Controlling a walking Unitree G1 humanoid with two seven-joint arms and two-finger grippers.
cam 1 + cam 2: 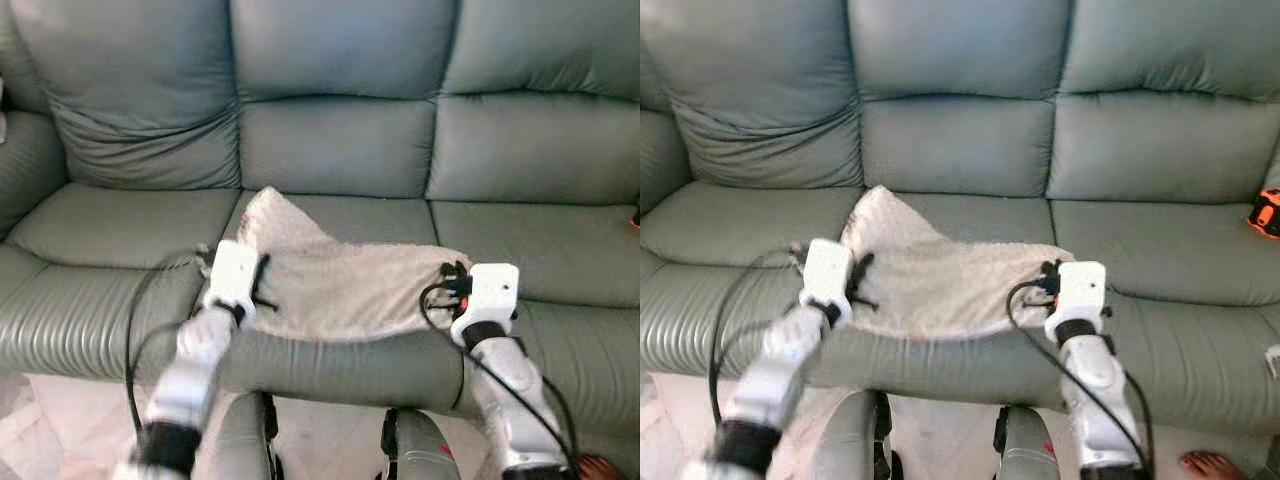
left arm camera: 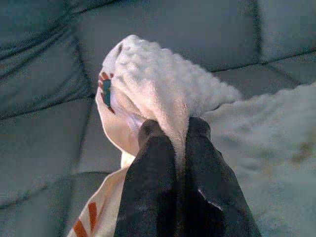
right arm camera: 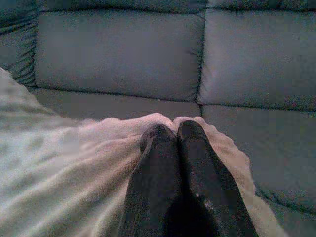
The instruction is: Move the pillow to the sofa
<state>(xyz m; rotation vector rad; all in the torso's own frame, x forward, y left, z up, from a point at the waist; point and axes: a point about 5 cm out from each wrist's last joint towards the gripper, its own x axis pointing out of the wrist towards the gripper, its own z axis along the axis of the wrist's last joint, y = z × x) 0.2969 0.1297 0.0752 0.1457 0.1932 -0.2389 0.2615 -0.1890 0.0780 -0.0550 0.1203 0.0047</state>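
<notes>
I see the pillow (image 1: 335, 285) as a flat, limp thing with a cream, bumpy fleece cover. It looks more like an empty pillow cover than a full cushion. In the left wrist view, the inner side of its corner is smooth and white, with a small teal and orange-red print and orange stripes near the edge. It is held up between my grippers, in front of and above the middle seat cushion of the grey-green leather sofa (image 1: 340, 140), and one corner points up toward the backrest.

My left gripper (image 2: 174, 129) is at the left end of the pillow. Its jaws are clenched on a bunched fold of the fleece, and the fabric rises in a lump between and above the two black fingers (image 2: 150, 163). The left arm reaches forward from below, with the white wrist block just over the seat edge and a black cable hanging in a loop beside it.

My right gripper (image 3: 172, 129) is at the right end of the pillow. Its jaws are pressed together and they pinch the edge of the fabric there; the fleece wraps around both tips. The right arm also comes up from below, nearly straight, with the wrist over the front of the seat.

An orange object (image 1: 1265, 212) lies on the right seat cushion, well apart from the pillow.
</notes>
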